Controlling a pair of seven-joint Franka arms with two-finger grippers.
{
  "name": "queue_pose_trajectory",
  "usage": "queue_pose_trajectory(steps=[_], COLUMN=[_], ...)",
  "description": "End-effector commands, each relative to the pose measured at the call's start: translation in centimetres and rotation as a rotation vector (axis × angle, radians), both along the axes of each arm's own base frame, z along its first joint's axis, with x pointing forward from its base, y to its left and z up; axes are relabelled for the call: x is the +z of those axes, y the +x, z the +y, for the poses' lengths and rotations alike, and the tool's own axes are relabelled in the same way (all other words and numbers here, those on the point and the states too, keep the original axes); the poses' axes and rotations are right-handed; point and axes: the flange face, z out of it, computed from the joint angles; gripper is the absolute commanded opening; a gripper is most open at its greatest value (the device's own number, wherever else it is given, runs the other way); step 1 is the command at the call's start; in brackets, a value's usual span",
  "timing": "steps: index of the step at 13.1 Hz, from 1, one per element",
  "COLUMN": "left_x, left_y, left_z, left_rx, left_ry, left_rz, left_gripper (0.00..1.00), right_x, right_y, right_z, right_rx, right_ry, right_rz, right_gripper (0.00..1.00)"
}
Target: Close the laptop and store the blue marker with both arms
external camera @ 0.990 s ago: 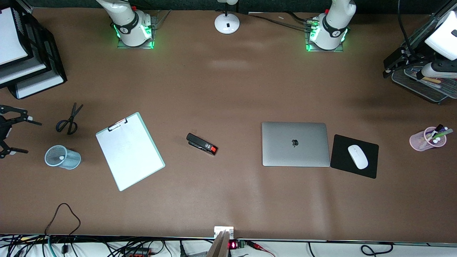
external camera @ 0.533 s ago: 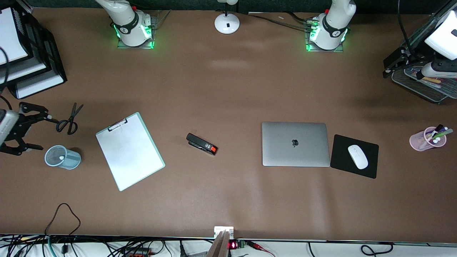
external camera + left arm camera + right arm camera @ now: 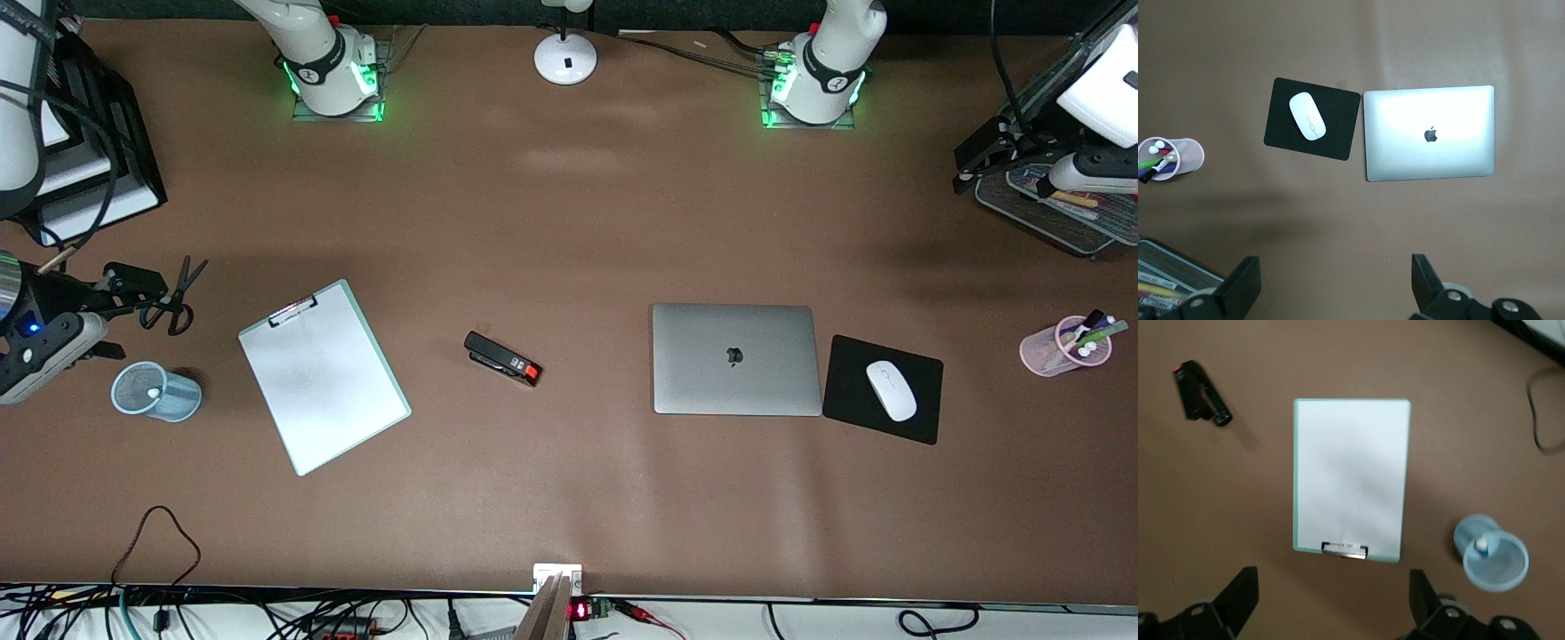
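Observation:
The laptop (image 3: pixel 734 358) lies closed on the table, silver lid up, and shows in the left wrist view (image 3: pixel 1429 133) too. A whitish tip (image 3: pixel 154 392) that looks like the blue marker's end stands in a pale blue mesh cup (image 3: pixel 158 392) at the right arm's end; it also shows in the right wrist view (image 3: pixel 1481 545). My right gripper (image 3: pixel 133 317) is open and empty, up in the air over the scissors (image 3: pixel 173 298) and the cup; in its own view (image 3: pixel 1331 600) it hangs over bare table by the clipboard's clip. My left gripper (image 3: pixel 967 171) is open and empty (image 3: pixel 1331 287), high over the left arm's end.
A white clipboard (image 3: pixel 324 378) and a black stapler (image 3: pixel 502 358) lie between cup and laptop. A white mouse (image 3: pixel 891 389) sits on a black pad (image 3: pixel 920 418) beside the laptop. A pink pen cup (image 3: pixel 1067 347), a mesh tray (image 3: pixel 1049 218) and stacked paper trays (image 3: pixel 89 191) stand at the table's ends.
My right arm has swung in from the table's end, and its gripper has moved toward the scissors. The left arm and the objects have not moved.

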Motion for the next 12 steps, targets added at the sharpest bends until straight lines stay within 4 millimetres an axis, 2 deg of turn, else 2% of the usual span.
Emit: queue_pose_trajectory(steps=[1,4,7,9,12], left_x=[0.7,0.9,0.7,0.8,0.7], left_y=[-0.1,-0.2,0.0,0.0,0.0], left_z=[-0.2,0.1,0.1,0.0,-0.1], left_rx=[0.003,0.008,0.008,0.008,0.006], left_ry=[0.002,0.002,0.001,0.000,0.002], left_rz=[-0.009,-0.009,-0.011,-0.012,-0.011], left_gripper=[1.00,1.00,1.00,1.00,1.00], right_x=[1.7,2.5,4.4,5.6,5.7], right_y=[-2.4,-4.8,-7.3,-8.2,-10.9], right_z=[1.1,0.7,-0.8,-2.3,-3.5], right_rx=[-0.180,-0.362,-0.382,-0.412,-0.448], right_ry=[-0.071,-0.110,-0.167,-0.185,-0.170], right_rz=[0.047,0.143,0.145,0.126,0.095], right_gripper=[1.00,1.00,1.00,1.00,1.00])
